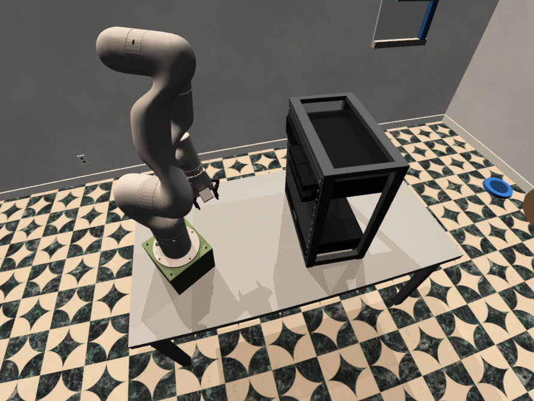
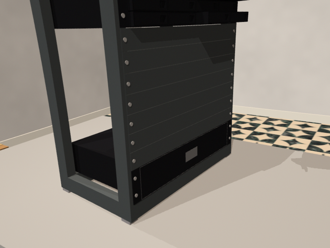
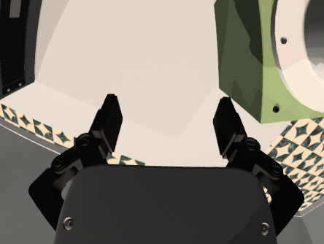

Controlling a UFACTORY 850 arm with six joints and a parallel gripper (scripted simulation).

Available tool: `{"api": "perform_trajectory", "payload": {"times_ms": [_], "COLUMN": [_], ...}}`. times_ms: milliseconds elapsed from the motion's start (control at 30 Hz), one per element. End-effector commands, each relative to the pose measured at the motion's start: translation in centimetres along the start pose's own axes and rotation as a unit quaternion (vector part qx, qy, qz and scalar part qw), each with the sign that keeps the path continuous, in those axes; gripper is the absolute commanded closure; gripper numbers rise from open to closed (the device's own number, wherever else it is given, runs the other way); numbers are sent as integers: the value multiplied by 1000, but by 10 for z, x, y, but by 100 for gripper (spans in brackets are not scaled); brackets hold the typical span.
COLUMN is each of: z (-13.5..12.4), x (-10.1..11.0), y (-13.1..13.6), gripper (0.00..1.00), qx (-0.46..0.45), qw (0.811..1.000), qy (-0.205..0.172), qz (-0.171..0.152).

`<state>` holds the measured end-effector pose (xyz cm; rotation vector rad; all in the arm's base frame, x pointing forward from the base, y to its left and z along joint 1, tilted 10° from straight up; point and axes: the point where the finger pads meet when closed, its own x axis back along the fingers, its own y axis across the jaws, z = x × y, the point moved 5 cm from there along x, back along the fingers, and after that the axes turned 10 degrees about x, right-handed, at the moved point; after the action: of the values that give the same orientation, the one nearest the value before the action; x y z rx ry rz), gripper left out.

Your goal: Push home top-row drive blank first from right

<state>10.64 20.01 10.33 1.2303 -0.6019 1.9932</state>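
The dark rack stands on the right half of the table. The storage chassis sits high in the rack's front, which faces my arm. Some of its blanks stand out, but I see them edge-on and cannot tell which is which. The exterior view shows only the chassis's lowest rows, with one blank sticking out at the right; the top row is cut off. My gripper is open and empty. It hangs close to my arm base, far left of the rack. In the wrist view the fingers point down at the table.
The green arm base is just beside the gripper and fills the right of the wrist view. A black unit with a grey label sits at the rack's bottom. Blank panels cover the middle of the front. A blue dish lies on the floor.
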Motion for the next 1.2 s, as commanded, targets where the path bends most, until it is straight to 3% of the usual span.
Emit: {"api": "perform_trajectory", "payload": {"times_ms": [0, 300, 433, 500, 567, 833, 1067, 1167], "z": [-7, -33, -46, -46, -52, -70, -73, -73], "x": [-3, -4, -2, -2, -1, 8, 11, 14], "y": [9, 28, 29, 29, 28, 10, -1, -15], "gripper": [0, 0, 0, 0, 0, 0, 0, 0], "qx": [-3, -30, -47, -47, -56, -102, -121, -140], "qw": [999, 988, 978, 978, 973, 946, 935, 924], "qy": [-25, -131, -183, -183, -209, -303, -333, -357], "qz": [-27, -77, -83, -83, -82, -47, -22, 10]}}
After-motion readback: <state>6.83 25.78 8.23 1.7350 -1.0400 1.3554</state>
